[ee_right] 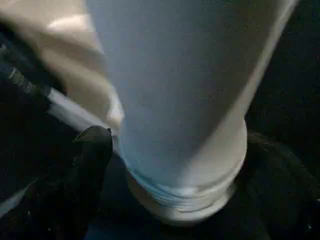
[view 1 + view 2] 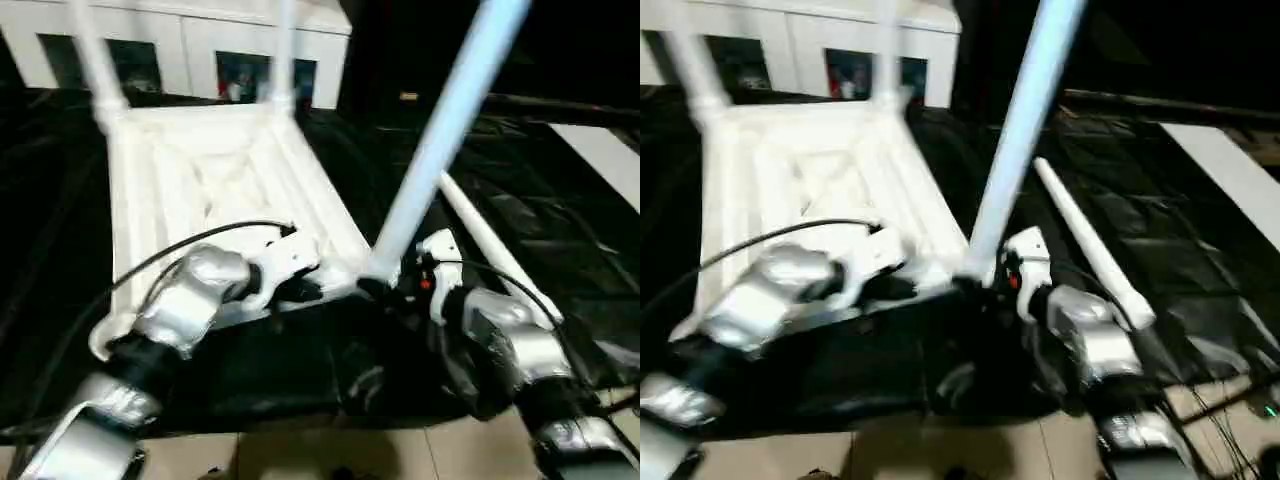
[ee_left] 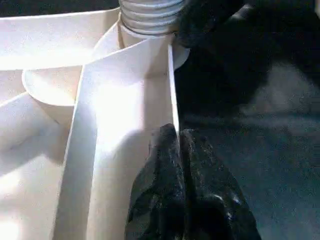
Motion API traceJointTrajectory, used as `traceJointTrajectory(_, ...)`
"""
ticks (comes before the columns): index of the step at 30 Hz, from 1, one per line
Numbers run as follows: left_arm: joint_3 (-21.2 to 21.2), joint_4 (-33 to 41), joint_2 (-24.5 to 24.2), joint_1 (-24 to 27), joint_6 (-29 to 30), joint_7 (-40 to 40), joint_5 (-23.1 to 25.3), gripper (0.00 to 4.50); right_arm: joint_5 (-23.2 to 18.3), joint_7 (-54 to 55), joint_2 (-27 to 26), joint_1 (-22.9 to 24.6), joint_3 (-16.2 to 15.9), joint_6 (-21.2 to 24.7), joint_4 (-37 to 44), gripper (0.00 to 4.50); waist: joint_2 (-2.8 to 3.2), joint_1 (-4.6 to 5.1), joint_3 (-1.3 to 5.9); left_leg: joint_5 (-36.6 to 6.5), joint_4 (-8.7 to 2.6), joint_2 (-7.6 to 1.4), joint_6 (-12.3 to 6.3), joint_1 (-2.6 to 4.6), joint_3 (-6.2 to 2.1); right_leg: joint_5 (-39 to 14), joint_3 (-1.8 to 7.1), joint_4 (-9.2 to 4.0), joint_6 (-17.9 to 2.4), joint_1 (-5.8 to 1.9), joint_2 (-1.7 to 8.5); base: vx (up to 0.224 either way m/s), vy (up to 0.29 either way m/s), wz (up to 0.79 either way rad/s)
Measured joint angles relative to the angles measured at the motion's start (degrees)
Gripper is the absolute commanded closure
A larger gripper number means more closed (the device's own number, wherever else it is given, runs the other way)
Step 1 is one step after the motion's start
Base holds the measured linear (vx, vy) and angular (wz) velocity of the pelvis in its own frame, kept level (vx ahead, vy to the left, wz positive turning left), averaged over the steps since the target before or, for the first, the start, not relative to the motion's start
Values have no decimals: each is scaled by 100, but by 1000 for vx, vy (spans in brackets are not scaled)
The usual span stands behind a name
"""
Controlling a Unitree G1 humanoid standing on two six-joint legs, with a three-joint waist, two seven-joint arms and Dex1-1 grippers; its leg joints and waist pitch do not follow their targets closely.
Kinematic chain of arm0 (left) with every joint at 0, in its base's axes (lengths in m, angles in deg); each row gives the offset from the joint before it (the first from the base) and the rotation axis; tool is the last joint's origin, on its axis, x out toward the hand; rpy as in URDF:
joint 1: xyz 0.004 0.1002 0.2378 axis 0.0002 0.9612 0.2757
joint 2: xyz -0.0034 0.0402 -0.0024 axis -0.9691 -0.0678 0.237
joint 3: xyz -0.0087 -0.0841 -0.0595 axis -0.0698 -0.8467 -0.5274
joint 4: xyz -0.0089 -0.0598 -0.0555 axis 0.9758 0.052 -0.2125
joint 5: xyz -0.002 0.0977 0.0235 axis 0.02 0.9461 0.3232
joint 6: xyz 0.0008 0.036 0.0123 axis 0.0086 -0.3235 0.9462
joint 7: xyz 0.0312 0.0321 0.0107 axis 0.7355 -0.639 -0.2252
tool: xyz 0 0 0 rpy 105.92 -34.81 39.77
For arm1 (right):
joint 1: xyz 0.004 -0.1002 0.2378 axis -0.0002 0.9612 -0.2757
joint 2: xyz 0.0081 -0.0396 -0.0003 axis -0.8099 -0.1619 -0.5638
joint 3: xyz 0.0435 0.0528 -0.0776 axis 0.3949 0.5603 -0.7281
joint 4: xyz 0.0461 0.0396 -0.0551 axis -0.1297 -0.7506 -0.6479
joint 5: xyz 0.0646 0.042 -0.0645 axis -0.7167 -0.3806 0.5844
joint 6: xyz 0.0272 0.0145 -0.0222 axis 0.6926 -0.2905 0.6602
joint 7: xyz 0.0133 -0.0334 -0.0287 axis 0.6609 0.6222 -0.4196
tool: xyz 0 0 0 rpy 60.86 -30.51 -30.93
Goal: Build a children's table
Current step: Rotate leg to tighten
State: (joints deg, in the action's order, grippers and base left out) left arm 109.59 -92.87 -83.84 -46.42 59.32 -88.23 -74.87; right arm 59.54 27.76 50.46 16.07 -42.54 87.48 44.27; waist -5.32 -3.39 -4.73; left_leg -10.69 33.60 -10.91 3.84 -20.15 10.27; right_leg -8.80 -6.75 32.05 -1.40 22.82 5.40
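Observation:
The children's table top lies upside down on black cloth, ribbed underside up. Two white legs stand in its far corner sockets. A third leg leans in the near right corner socket, and its threaded end shows at the socket. My left gripper is shut on the thin near rim of the top, just left of that corner. My right gripper stands open around the base of the leaning leg, one finger beside it. A fourth leg lies loose on the cloth at the right.
A white cabinet with glass doors runs along the back. Black cloth covers the work table around the table top, with pale floor tiles beyond its near edge. Cables trail over my left forearm.

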Motion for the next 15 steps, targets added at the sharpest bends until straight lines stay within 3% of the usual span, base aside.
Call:
traceJointTrajectory(3,-9,28,-114,26,-119,-244,-155,450,-33,-89,55,239,-67,225,421,40,-9,-54,2,-11,-16,7,8,3,104,20,137,121,4,53,-3,74,-30,18)
traceJointTrajectory(4,-13,32,-93,26,-132,-271,-173,450,-33,-89,64,243,-71,279,509,40,-5,-93,4,-8,-44,-3,10,4,121,9,138,123,13,61,-5,71,-37,17)
traceJointTrajectory(5,-18,31,-62,26,-138,-280,-181,406,-32,-89,82,249,-71,296,561,32,-5,-120,4,-8,-50,-9,10,0,121,2,135,123,17,66,-11,56,-30,5)
traceJointTrajectory(7,-13,24,-9,25,-126,-263,-168,393,-32,-89,116,281,-65,333,652,32,-6,-153,4,-8,-57,-10,10,-2,123,-20,136,146,16,81,-13,0,0,0)
traceJointTrajectory(10,71,18,80,11,-89,-209,-152,383,-60,-83,73,323,-102,420,821,32,-6,-150,5,-7,-49,-11,9,-23,125,-34,139,185,10,115,-12,0,0,0)
traceJointTrajectory(15,192,-49,89,5,-239,-105,13,374,-83,-42,40,363,-103,541,933,32,-6,-154,5,7,-46,-15,37,-6,116,-40,137,213,10,109,-13,0,0,0)
